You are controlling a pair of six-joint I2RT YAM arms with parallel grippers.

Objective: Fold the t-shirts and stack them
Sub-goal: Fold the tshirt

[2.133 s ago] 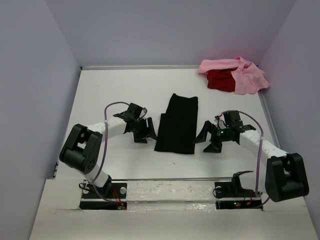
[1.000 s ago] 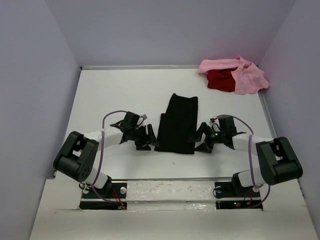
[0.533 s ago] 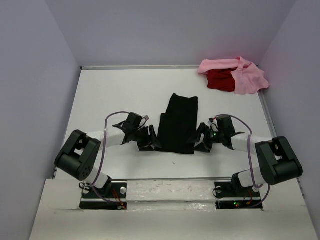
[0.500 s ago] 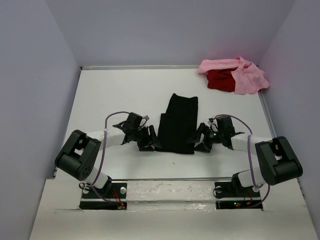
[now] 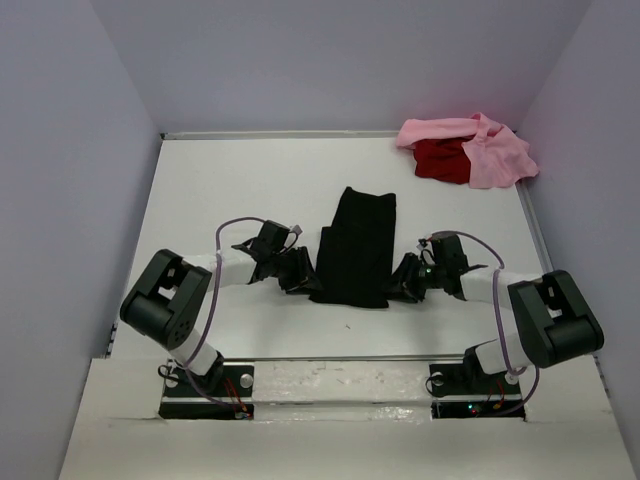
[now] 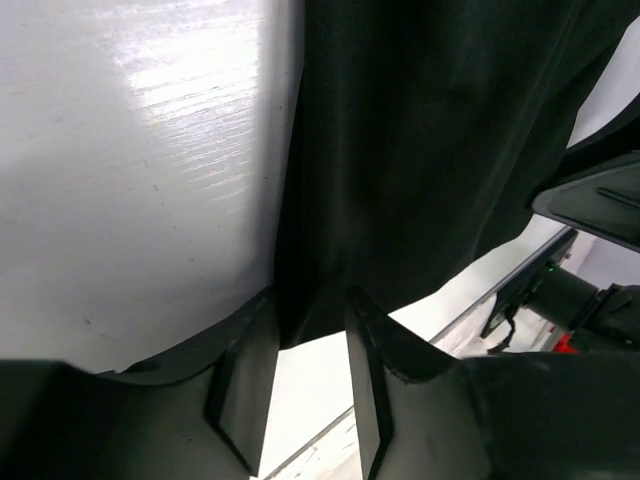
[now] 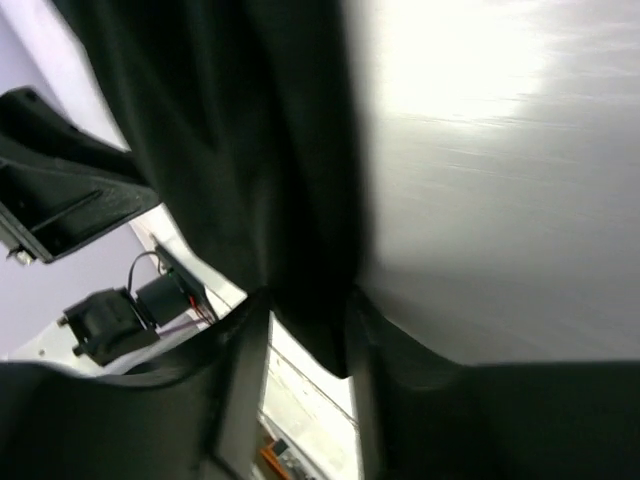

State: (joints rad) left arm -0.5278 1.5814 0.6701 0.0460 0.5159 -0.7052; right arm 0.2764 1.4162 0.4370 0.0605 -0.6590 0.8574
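Note:
The black t-shirt (image 5: 355,250) lies folded into a long strip in the middle of the white table (image 5: 230,190). My left gripper (image 5: 303,280) is low at its near left corner and my right gripper (image 5: 400,283) at its near right corner. In the left wrist view the black t-shirt (image 6: 420,150) has its corner between the fingers of the left gripper (image 6: 310,300), which stand apart. The right wrist view shows the same: a corner of the black t-shirt (image 7: 230,130) sits inside the part-open right gripper (image 7: 305,300).
The pink t-shirt (image 5: 495,155) and the red t-shirt (image 5: 440,160) lie crumpled together at the far right corner. Walls close in the table on the left, right and back. The arm bases stand on the near rail.
Both grippers have slid inward onto the near corners of the black t-shirt and their jaws have narrowed around the cloth. The shirt itself has not moved.

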